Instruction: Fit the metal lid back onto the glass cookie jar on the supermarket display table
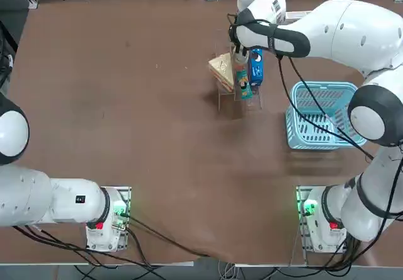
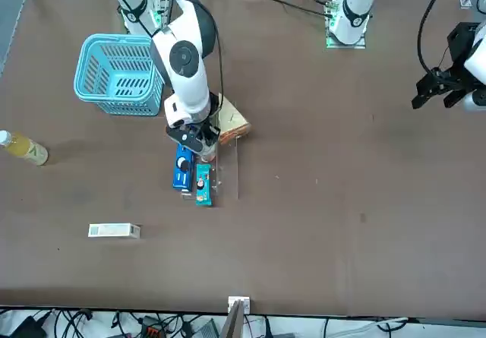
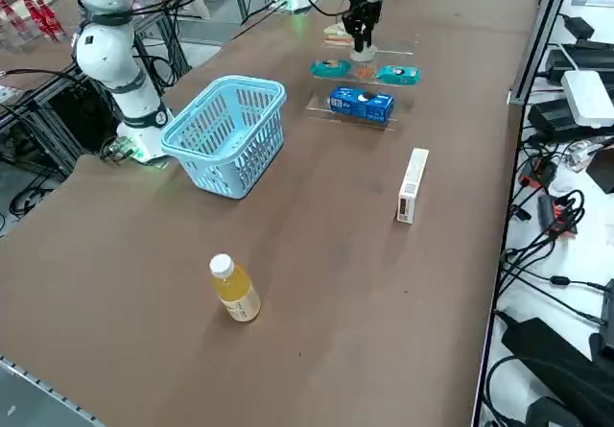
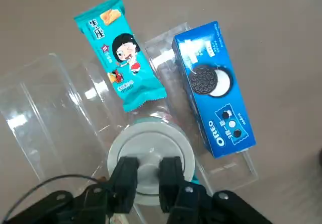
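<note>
Silvery-grey round metal lid: pinched at its centre knob by right gripper, jaws narrow, beside blue cookie box on dark-brown table.

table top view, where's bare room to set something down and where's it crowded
Free: the wide dark-brown tabletop left of the clear acrylic stand, and the strip between that stand and the arm bases. Crowded: the stand, holding a teal snack packet, a blue cookie box and the right gripper shut on the silvery lid; the blue basket sits alongside.
</note>
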{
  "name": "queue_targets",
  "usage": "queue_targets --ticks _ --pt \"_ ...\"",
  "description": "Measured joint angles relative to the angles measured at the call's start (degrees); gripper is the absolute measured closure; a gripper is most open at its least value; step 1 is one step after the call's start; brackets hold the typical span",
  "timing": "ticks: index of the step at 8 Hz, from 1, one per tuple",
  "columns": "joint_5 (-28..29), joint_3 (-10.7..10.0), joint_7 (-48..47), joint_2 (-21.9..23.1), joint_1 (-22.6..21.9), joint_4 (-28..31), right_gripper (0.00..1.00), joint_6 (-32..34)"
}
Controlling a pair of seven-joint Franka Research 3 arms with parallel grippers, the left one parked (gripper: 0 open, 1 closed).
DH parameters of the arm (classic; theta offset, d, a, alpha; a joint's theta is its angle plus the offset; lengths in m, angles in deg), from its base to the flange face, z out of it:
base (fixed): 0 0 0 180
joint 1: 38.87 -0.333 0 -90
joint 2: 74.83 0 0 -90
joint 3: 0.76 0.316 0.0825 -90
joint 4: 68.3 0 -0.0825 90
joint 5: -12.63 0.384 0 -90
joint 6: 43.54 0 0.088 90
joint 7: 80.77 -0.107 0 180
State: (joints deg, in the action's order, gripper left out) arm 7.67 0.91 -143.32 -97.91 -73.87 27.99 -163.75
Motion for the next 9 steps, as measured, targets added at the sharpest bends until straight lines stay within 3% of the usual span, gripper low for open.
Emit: queue_targets --ticks 9 --pt "3.8 -0.4 -0.7 -0.5 0.8 -0.5 0.74 0.8"
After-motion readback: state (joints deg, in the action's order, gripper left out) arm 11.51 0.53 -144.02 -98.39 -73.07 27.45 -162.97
